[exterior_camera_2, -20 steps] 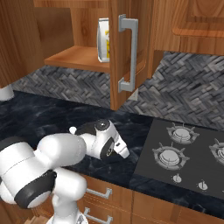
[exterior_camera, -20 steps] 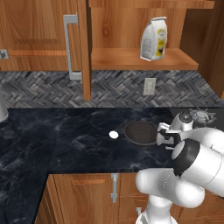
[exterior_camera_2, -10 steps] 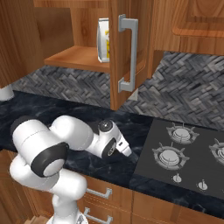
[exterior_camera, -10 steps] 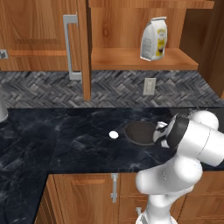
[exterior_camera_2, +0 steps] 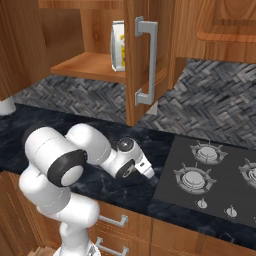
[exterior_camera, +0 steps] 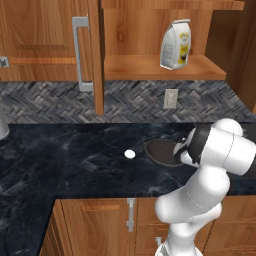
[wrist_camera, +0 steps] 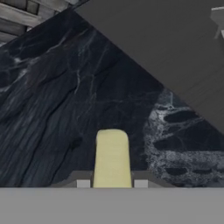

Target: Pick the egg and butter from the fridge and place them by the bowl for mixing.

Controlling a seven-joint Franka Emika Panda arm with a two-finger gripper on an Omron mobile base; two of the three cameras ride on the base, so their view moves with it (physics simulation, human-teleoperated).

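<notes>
The egg (exterior_camera: 130, 154) is a small white ovoid lying on the black marble counter, just left of the dark shallow bowl (exterior_camera: 161, 150). My gripper (exterior_camera_2: 149, 173) hangs low over the counter to the right of the bowl, near the stove's left edge. In the hand view the gripper (wrist_camera: 112, 183) is shut on the butter (wrist_camera: 112, 157), a pale yellow stick that points away between the fingertips (wrist_camera: 83, 182), just above the marble. My arm hides the bowl's right side in the left base view. The fridge is out of view.
The black stove (exterior_camera_2: 210, 172) lies right of the hand, and its dark panel (wrist_camera: 175, 48) crosses the hand view. An open cabinet door (exterior_camera_2: 142, 60) juts out above the counter. A flour bag (exterior_camera: 175, 44) stands on the shelf. The counter's front edge (exterior_camera: 125, 196) is close.
The arm's elbow and upper links have swung up and over, while the hand has stayed low by the bowl with the butter in it. The egg has not moved, but the bowl has shifted slightly to the right.
</notes>
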